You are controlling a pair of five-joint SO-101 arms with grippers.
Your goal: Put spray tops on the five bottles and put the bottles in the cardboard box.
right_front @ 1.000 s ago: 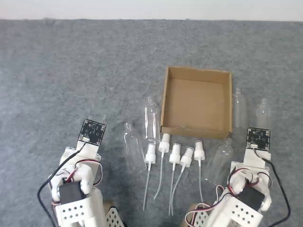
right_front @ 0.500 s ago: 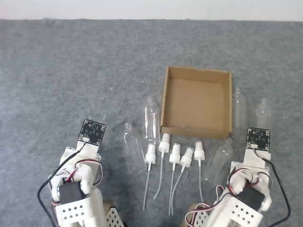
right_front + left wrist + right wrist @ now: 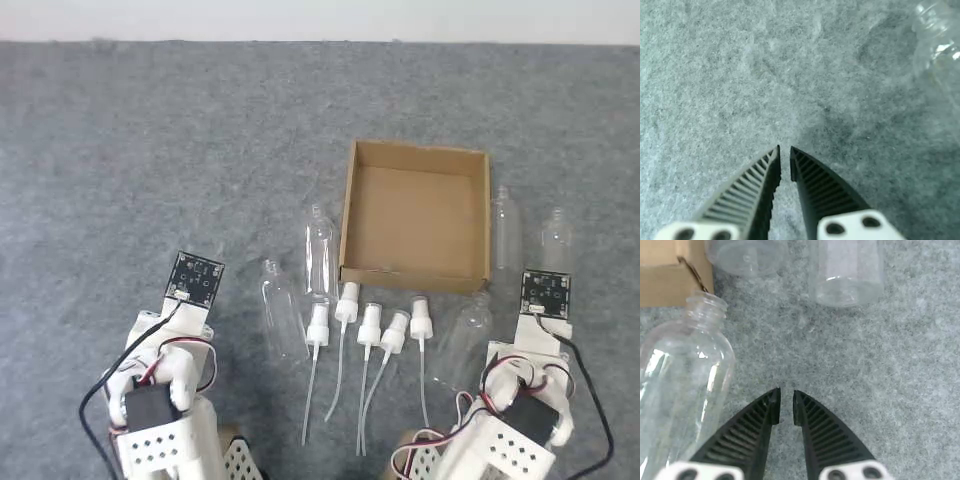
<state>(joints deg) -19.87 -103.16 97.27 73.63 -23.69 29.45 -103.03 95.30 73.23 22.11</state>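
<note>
No step looks begun: left pincer (image 3: pixel 785 160) and right pincer (image 3: pixel 786 407) hang clenched and empty over the desk (image 3: pixel 150 150), bottles (image 3: pixel 319 250) lie uncapped beside the empty cardboard box (image 3: pixel 415 279), spray tops (image 3: pixel 370 322) rowed nearby, so next one pincer must open onto a bottle

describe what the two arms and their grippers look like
The left arm and right arm are white plastic with perforated housings, black servos and looping black and red cables. Each wrist carries a square black circuit board. The left gripper and right gripper have dark tapered fingers, ribbed inside, on white mounts with screw holes.
</note>
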